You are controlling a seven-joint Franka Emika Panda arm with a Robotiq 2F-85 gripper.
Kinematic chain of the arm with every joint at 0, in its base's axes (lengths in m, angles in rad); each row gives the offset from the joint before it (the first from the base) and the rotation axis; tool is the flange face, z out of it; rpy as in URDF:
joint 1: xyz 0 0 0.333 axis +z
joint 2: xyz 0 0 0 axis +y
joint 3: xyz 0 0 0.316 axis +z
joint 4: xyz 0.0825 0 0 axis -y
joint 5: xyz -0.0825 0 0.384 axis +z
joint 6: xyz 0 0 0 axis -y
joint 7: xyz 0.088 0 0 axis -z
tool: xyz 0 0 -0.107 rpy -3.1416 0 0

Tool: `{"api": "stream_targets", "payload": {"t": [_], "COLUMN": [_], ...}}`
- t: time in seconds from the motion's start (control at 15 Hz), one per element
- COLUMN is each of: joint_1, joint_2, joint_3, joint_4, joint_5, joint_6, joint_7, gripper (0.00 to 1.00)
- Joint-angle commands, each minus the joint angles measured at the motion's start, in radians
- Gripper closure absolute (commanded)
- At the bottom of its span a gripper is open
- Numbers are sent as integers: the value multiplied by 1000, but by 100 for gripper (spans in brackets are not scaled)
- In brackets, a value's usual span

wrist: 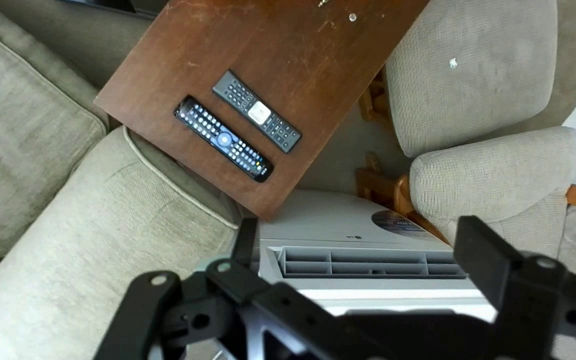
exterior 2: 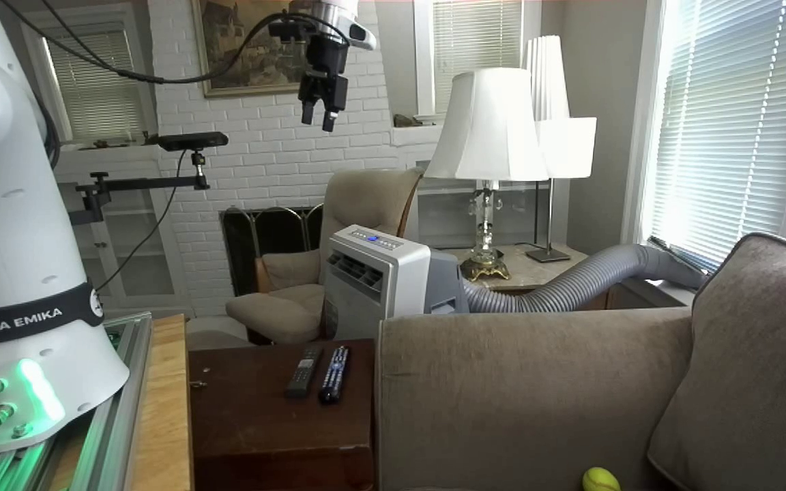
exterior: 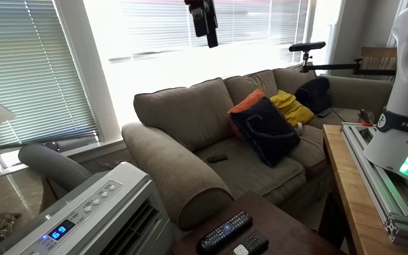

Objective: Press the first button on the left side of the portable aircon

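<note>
The portable aircon is a pale grey-white unit in both exterior views (exterior: 133, 184) (exterior 2: 406, 279). Its top panel has several small round buttons (exterior: 96, 202) and a lit blue display (exterior: 61, 230). Another button is partly cut off at the frame's lower edge. In the wrist view the aircon's (wrist: 318, 232) front and louvred grille show between my fingers; its control panel is hidden behind my gripper. My gripper (wrist: 355, 245) is open with nothing between the fingers. In both exterior views my gripper (exterior: 207, 39) (exterior 2: 318, 121) hangs fingers down, well above the aircon and apart from it.
A brown side table (exterior 2: 263, 423) with two remotes (wrist: 224, 139) (wrist: 258, 111) stands by the aircon. A beige sofa (exterior 2: 502, 382) and armchair (exterior 2: 366, 198) flank it. A grey hose (exterior 2: 570, 276) runs behind it. A lamp (exterior 2: 488, 129) and a camera arm (exterior 2: 147, 183) stand nearby.
</note>
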Motion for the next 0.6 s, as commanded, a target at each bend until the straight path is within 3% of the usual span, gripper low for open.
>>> {"api": "stream_targets", "payload": {"t": [0.0,0.53], "joint_1": [19,100], "joint_2": [163,435], "joint_3": [19,81], "joint_4": [143,342], "joint_5": [-32,-105], "joint_6": [54,232], "joint_7": [-61,-163], "gripper": [0,0]}}
